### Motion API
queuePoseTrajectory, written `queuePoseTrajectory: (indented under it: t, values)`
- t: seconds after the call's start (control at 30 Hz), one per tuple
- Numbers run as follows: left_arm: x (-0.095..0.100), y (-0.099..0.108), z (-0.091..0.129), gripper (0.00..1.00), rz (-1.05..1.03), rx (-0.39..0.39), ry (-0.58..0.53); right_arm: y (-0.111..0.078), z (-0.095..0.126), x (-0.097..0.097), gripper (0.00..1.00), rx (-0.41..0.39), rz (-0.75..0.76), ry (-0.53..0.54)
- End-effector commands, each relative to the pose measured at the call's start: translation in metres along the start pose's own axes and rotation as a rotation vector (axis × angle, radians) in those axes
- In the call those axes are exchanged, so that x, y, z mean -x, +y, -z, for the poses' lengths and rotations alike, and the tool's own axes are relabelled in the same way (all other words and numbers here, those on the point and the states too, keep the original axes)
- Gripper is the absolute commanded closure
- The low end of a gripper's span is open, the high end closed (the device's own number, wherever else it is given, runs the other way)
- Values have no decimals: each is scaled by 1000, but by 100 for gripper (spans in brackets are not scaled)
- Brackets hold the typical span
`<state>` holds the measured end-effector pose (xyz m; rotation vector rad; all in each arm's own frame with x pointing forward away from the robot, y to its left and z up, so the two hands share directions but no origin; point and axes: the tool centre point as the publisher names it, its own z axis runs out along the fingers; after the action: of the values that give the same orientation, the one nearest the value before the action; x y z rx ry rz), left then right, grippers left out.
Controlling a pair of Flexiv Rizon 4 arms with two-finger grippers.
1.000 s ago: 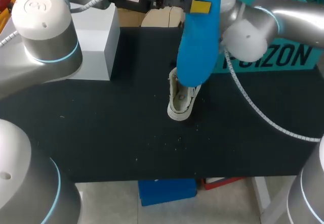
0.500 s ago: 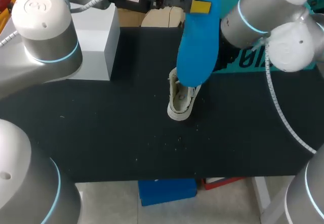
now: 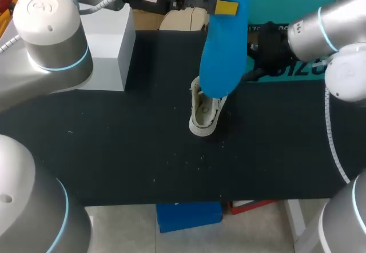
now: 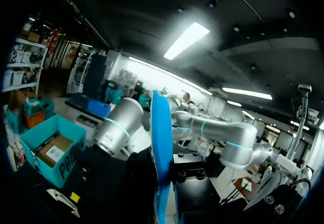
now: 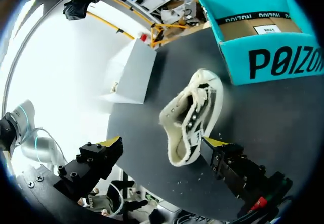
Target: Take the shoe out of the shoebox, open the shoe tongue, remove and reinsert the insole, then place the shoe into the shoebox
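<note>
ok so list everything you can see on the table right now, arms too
shoe: 1, off-white, on the middle of the table, below the insole
insole: 1, blue, held up over the shoe
shoebox: 1, teal, open, far right of the table
box: 1, white, far left of the table
table: 1, black top
left gripper: 1, yellow tips, shut on the insole's upper end
right gripper: 1, yellow tips, open, shoe ahead of it
</note>
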<state>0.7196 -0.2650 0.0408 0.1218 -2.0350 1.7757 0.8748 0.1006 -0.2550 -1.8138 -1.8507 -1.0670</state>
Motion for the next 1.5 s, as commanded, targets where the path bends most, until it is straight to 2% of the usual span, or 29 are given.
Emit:
queuePoseTrajectory:
  t: [0.03, 0.1, 0.3, 0.7, 0.97, 1.0, 1.1, 1.13, 1.3, 1.5]
  values:
    - [0, 1, -1, 100, 0, 1, -2, -10, 12, 3, 0, 32, -15, 240]
    - [0, 1, -1, 100, 0, 1, -2, -9, 13, 0, 0, 31, -49, 302]
    - [0, 1, -1, 100, 0, 1, -2, -9, 17, -5, 0, 25, -80, 394]
    - [0, 1, -1, 100, 0, 1, -2, -13, 27, -17, 0, 3, -125, 486]
    - [0, 1, -1, 100, 0, 1, -2, -17, 29, -27, 0, -14, -95, 431]
    - [-1, 2, -1, 100, -79, 14, -7, -17, 29, -27, 0, -14, -95, 431]
    - [-8, 13, -10, 100, -288, 108, -90, -17, 29, -27, 0, -14, -95, 431]
    - [-10, 18, -13, 100, -334, 115, -121, -17, 29, -27, 0, -14, -95, 431]
    - [-13, 51, -29, 100, -398, 95, -198, -17, 29, -27, 0, -14, -95, 431]
    - [-13, 51, -29, 100, -398, 95, -198, -17, 29, -27, 0, -14, -95, 431]
